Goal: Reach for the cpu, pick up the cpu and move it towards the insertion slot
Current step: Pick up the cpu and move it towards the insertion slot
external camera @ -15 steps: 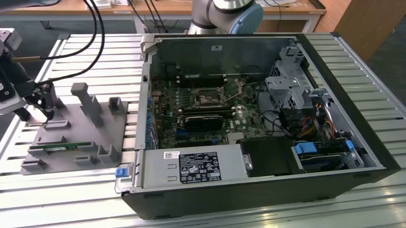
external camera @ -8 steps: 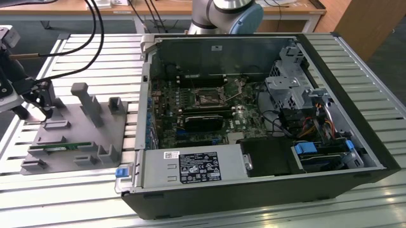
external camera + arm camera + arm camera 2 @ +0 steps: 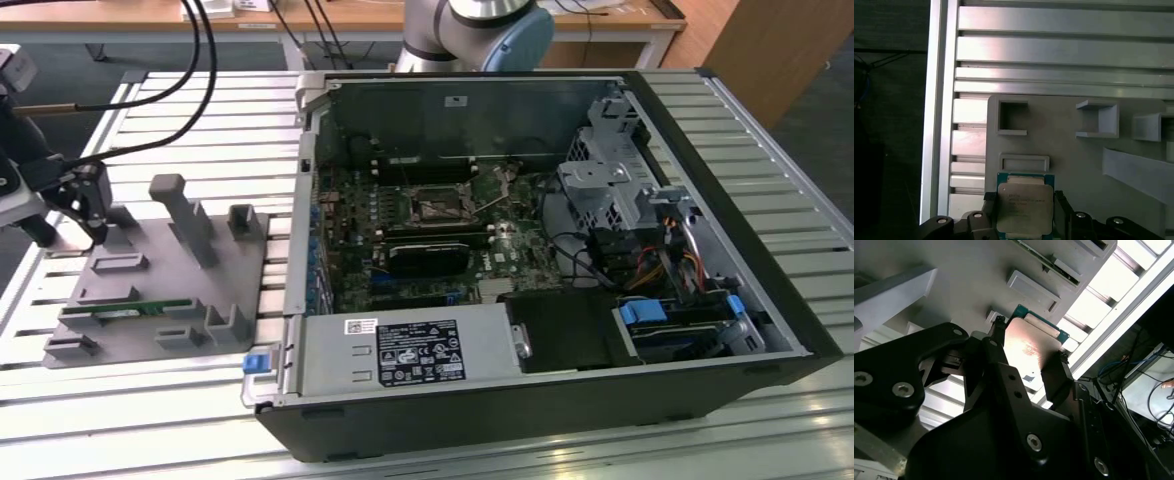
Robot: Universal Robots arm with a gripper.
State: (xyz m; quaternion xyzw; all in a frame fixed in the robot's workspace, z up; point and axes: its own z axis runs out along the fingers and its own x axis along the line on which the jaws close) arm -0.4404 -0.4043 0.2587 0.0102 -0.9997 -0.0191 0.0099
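The cpu [image 3: 1025, 207] is a flat square chip with a silvery top and a green rim. It sits between the two dark fingers [image 3: 988, 212] of my gripper [image 3: 1025, 212], which press on its opposite edges. In the second wrist view the cpu [image 3: 1030, 347] is likewise clamped in the gripper [image 3: 1029, 342], just over the grey block [image 3: 954, 285]. In the exterior view the gripper [image 3: 70, 222] is at the far left, over that grey block [image 3: 147, 290]. The insertion slot [image 3: 441, 207] lies inside the open computer case, well off to the exterior view's right.
A green memory stick [image 3: 120, 310] lies in the grey block near its front. The block has raised posts [image 3: 180, 215] close to the gripper. The black computer case [image 3: 534, 250] has tall walls, a drive cage and cables around the board. The slatted metal table [image 3: 174, 110] ends just left of the gripper.
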